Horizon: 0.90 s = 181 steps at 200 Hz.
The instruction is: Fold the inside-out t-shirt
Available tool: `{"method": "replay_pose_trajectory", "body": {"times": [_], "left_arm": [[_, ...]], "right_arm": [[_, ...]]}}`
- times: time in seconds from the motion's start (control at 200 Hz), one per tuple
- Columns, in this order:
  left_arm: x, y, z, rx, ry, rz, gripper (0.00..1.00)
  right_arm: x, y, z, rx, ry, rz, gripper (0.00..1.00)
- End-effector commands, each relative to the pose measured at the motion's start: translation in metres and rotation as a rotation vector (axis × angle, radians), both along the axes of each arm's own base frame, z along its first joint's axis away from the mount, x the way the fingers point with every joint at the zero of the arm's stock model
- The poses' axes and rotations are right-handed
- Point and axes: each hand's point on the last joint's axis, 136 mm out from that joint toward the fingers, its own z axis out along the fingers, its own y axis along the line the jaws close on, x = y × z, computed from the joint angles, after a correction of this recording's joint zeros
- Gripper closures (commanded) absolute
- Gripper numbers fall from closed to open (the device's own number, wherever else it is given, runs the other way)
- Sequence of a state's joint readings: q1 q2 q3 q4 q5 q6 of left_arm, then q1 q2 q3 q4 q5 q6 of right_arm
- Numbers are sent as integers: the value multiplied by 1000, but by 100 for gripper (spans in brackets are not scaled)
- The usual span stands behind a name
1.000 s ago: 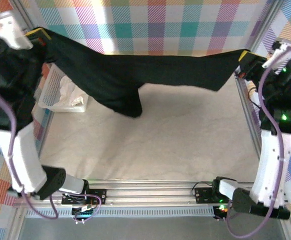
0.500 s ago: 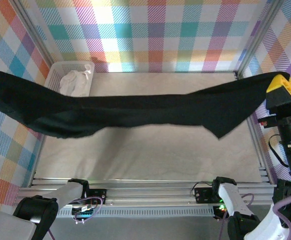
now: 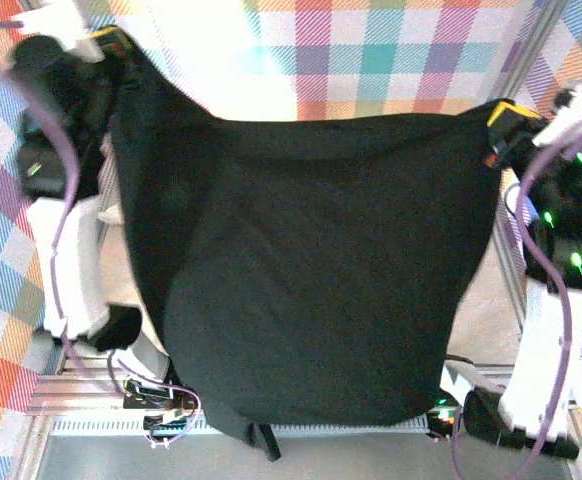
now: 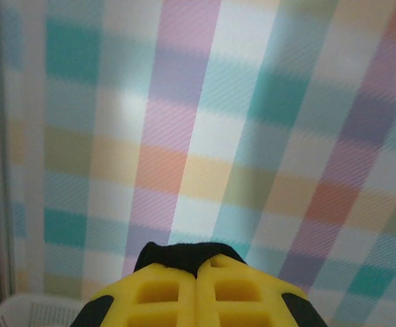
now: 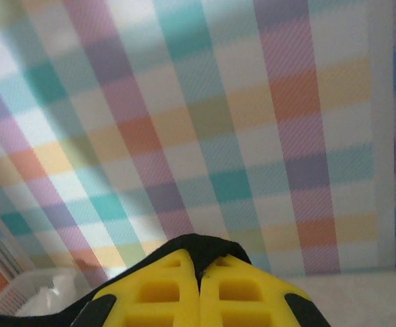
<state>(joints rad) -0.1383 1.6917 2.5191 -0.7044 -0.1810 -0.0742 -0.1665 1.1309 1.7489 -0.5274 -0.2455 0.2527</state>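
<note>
Two grippers carry one garment between them. The inside-out t-shirt (image 3: 311, 270) hangs as a broad black sheet, raised off the worktop (image 3: 483, 300) and spread across most of the top view. Its upper edge runs from the left gripper (image 3: 106, 42) at the top left to the right gripper (image 3: 511, 112) at the right. Its lower edge overlaps the aluminium rail (image 3: 91, 425) by the arm bases in that view. No lettering or mark can be made out on the fabric.

Left gripper (image 4: 198, 262): the yellow fingers are pressed together, and a fold of the black t-shirt (image 4: 177, 251) is pinched at their tips. Right gripper (image 5: 199, 262): same condition, fingers closed tight on a fold of the shirt (image 5: 198, 242).

Container: one white basket (image 5: 11, 294) sits at the far left of the worktop, against the checked wall (image 5: 239, 122). The right wrist view shows a pale bundle inside it, a white cloth (image 5: 48, 300), blurred; whether anything else is in the basket cannot be told. The left wrist view shows a stretch of the basket's slotted rim (image 4: 21, 310), with its contents out of frame.

A bare strip of worktop shows right of the shirt.
</note>
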Motion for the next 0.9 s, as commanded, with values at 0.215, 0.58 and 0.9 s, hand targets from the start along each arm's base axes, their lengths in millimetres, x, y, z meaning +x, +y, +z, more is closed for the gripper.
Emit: {"method": "replay_pose_trajectory", "body": {"times": [0.215,0.58,0.9], "left_arm": [[230,-28,-217,65,284,-23,97],[289,-40,-331,-68,365,-44,23],[181,-73,-355,-350,627,-144,17]], "right_arm": [[248,12,-182,-69,299,-29,97],[355,15,-339,-152,632,-90,55],[195,57,-387,-23,915,42,46]]}}
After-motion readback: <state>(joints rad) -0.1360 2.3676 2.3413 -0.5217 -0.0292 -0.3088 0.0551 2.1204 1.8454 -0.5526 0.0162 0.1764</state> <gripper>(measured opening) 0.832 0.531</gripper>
